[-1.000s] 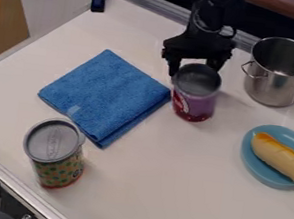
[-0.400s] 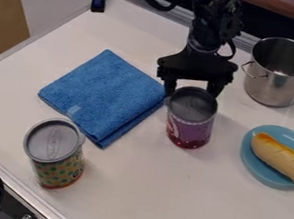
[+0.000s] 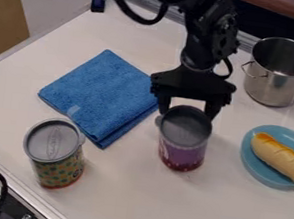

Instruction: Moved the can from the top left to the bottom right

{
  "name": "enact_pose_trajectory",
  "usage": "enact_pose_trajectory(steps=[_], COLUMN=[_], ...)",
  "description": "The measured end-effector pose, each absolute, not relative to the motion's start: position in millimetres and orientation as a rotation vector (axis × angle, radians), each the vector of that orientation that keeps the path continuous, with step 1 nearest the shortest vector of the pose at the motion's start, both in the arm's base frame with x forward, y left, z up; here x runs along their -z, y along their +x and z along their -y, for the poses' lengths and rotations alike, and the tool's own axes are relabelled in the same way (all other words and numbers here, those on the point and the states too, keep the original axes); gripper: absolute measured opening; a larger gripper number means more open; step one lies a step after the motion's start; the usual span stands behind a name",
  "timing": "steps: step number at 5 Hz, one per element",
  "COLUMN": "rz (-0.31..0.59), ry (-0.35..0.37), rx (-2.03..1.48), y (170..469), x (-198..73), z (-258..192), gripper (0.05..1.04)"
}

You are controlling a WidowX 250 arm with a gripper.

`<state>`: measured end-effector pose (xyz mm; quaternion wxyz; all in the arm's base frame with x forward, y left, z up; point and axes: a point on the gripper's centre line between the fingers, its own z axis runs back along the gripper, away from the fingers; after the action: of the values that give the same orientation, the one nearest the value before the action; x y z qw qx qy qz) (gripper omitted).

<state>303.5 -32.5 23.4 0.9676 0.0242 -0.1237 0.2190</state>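
The gripper (image 3: 186, 112) hangs down from the top, right of the blue cloth, shut on the purple can by its upper part. Upright between the fingers, the purple can (image 3: 182, 153) has a grey top and a dark red lower edge; whether its base touches the table I cannot tell. A second can (image 3: 57, 168), patterned in green and yellow with a grey lid, stands at the lower left, apart from the gripper.
The folded blue cloth (image 3: 102, 96) lies left of the gripper. A steel pot (image 3: 273, 89) stands at the upper right. Below it, a blue plate (image 3: 257, 166) holds a bread roll (image 3: 281, 158). The white table (image 3: 185, 207) extends to the front.
The gripper and the purple can have moved together down the view, toward the front, shifting slightly left at the end. The other can, cloth, pot and plate have stayed put.
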Motion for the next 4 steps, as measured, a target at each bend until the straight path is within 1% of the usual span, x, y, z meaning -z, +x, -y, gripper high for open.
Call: enact_pose_trajectory(steps=[1,2,3,4], rz=[0.239,0.219,0.224,0.209], ry=[0.043,0.048,0.040,0.036], rx=[-0.403,-0.375,-0.350,-0.331], y=[291.6,279.6,266.0,252.1], x=[-24.4,-18.4,-17.9,-16.1], z=[40.3,49.4,58.7,68.1], gripper=[0.997,0.997,0.997,0.997])
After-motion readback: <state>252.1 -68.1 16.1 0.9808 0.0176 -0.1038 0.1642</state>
